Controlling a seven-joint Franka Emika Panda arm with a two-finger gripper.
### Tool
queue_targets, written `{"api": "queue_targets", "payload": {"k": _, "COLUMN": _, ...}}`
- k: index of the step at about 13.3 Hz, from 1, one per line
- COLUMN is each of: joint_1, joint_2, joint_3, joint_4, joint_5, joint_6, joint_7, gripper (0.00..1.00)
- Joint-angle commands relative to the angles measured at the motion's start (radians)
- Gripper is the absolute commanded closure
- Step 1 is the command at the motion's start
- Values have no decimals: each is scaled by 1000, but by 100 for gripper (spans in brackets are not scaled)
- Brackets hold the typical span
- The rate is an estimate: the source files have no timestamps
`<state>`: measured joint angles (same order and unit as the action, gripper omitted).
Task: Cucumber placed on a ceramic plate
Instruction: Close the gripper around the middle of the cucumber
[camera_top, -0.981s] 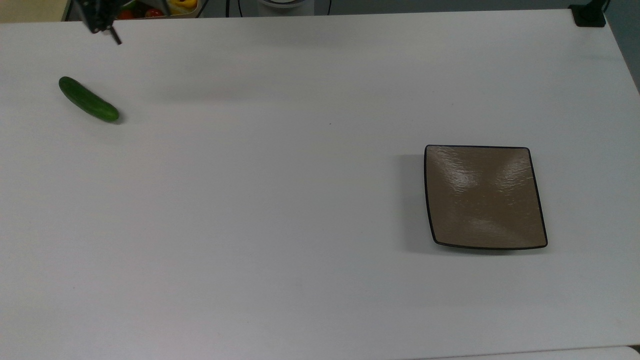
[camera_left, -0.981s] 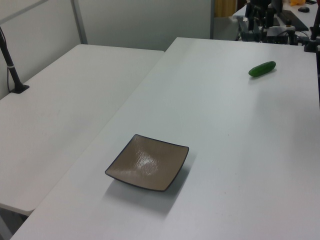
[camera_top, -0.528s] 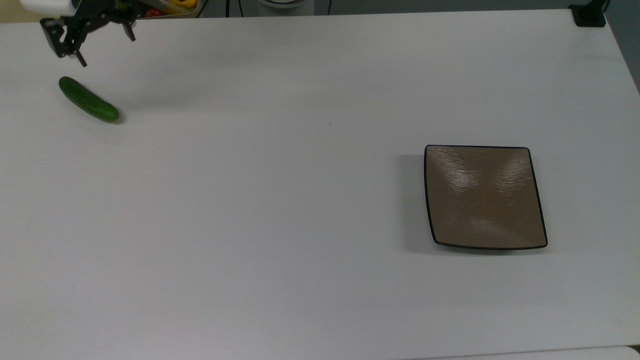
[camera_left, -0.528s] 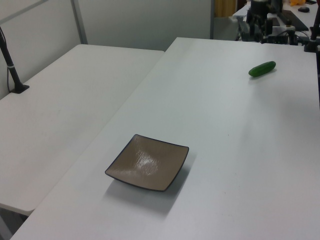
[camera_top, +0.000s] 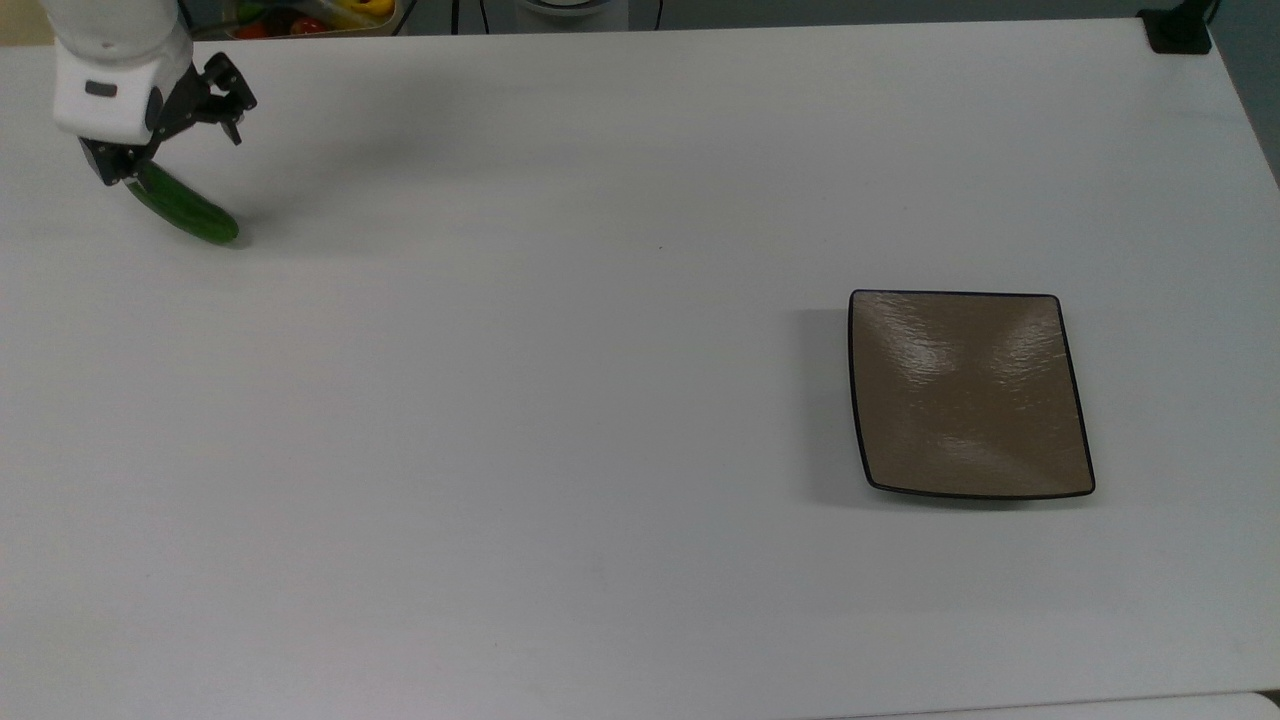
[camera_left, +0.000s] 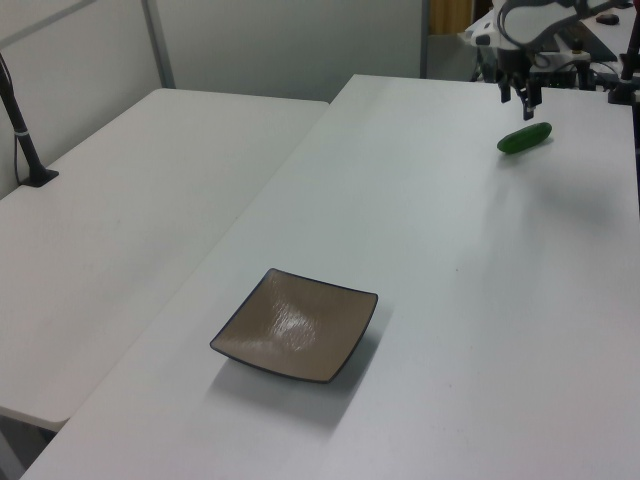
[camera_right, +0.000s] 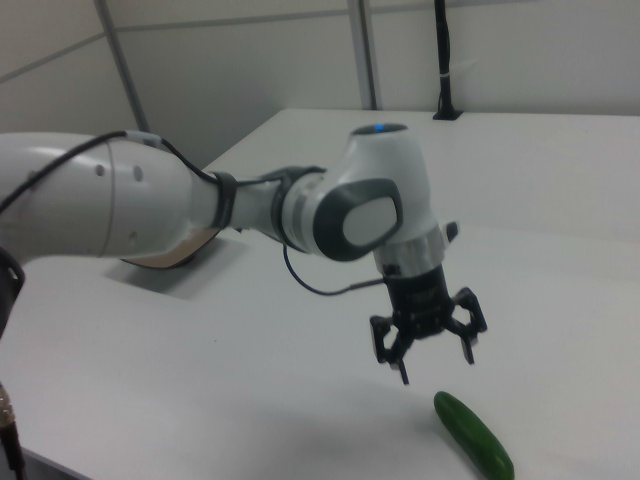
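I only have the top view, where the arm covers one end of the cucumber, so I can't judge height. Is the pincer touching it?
Observer: No. In the right view the pincer hangs in the air, with a clear gap down to the cucumber lying on the table.
Operator: Is it lined up over the middle?
Observer: Hard to say exactly by the right view. There the open, empty fingers point down toward the cucumber itself.
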<state>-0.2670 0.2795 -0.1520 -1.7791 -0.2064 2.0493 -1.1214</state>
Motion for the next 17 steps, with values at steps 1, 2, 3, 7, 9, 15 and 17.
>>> {"api": "queue_targets", "payload": {"k": 1, "joint_1": -24, "joint_2": 33, "joint_3": 0, "joint_4": -39, "joint_5": -45, "joint_6": 101, "joint_7": -9, "gripper": 0}}
{"api": "queue_targets", "payload": {"k": 2, "joint_1": -29, "joint_2": 50, "joint_3": 0, "joint_4": -39, "joint_5": -53, "joint_6": 115, "joint_7": -8, "gripper": 0}}
{"api": "queue_targets", "payload": {"k": 3, "joint_1": -35, "joint_2": 59, "joint_3": 0, "joint_4": -40, "joint_5": -53, "joint_6": 129, "joint_7": -8, "gripper": 0}}
{"api": "queue_targets", "payload": {"k": 7, "joint_1": -40, "joint_2": 93, "joint_3": -3, "joint_4": -65, "joint_5": -71, "joint_6": 178, "joint_7": -6, "gripper": 0}}
{"api": "queue_targets", "payload": {"k": 9, "joint_1": -41, "joint_2": 108, "joint_3": -3, "joint_4": -65, "joint_5": -79, "joint_6": 183, "joint_7": 11, "gripper": 0}}
{"api": "queue_targets", "payload": {"k": 15, "joint_1": -41, "joint_2": 128, "joint_3": -3, "joint_4": -65, "joint_5": -134, "joint_6": 184, "joint_7": 22, "gripper": 16}}
{"api": "queue_targets", "payload": {"k": 17, "joint_1": -41, "joint_2": 130, "joint_3": -3, "joint_4": -65, "joint_5": -134, "joint_6": 183, "joint_7": 22, "gripper": 24}}
